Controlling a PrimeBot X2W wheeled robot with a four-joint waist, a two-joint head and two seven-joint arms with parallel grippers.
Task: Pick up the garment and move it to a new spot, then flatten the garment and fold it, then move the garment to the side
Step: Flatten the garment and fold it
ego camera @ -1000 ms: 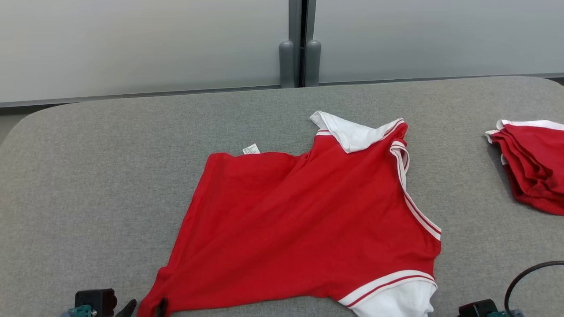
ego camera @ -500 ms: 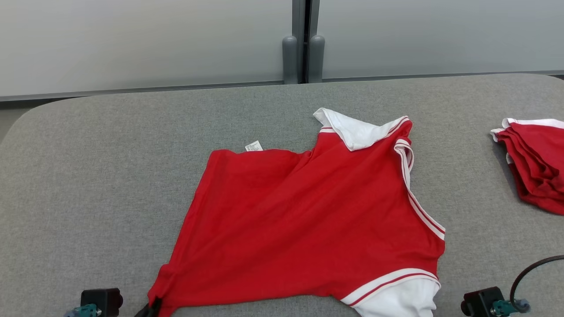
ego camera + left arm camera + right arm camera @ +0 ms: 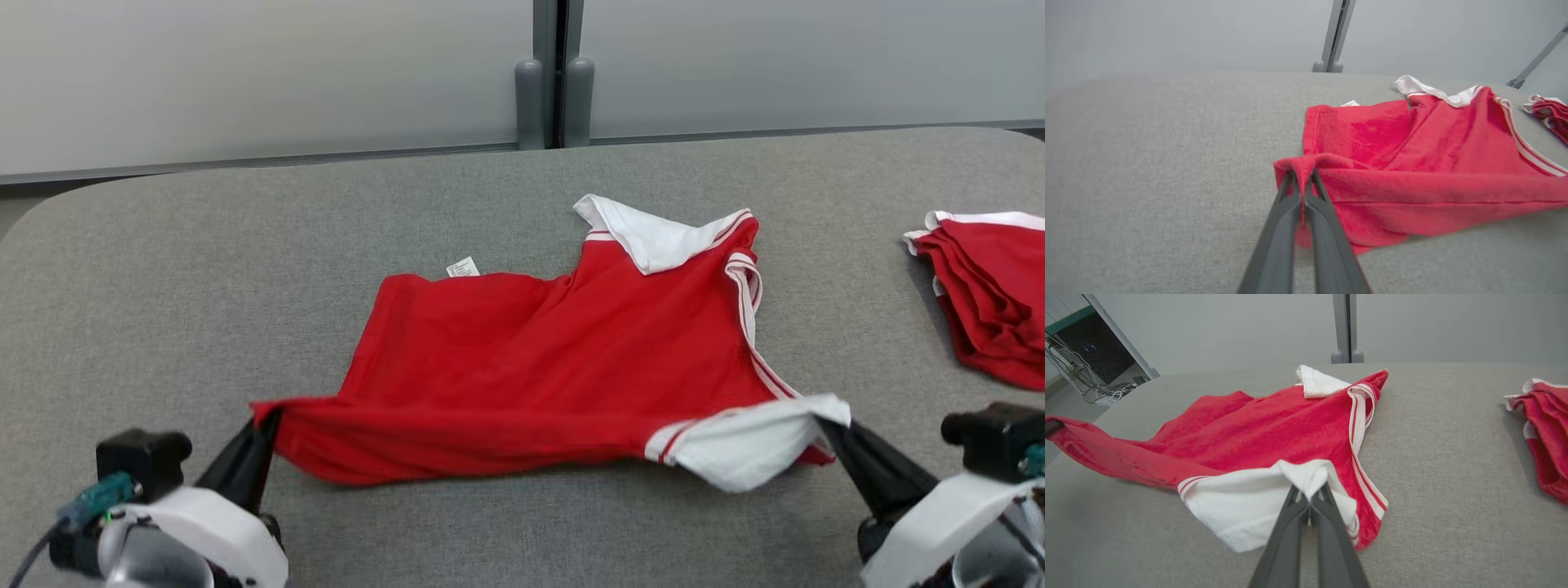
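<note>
The garment (image 3: 555, 359) is a red shirt with a white collar and white, striped sleeve ends, spread on the grey table. Its near edge is raised off the cloth surface. My left gripper (image 3: 268, 416) is shut on the near left red corner (image 3: 1300, 165). My right gripper (image 3: 824, 420) is shut on the white sleeve end (image 3: 1310, 477) at the near right. The far part of the garment (image 3: 1274, 420), with its collar and small white label, still lies on the table.
A folded red and white pile (image 3: 992, 306) lies at the table's right edge, also visible in the right wrist view as a pile (image 3: 1545, 428). Grey panels with a vertical post (image 3: 553, 82) stand behind the grey table (image 3: 204, 286).
Both grippers closed on the garment's near corners and lifted them up and away from the table's front edge. The near hem now hangs stretched between them.
</note>
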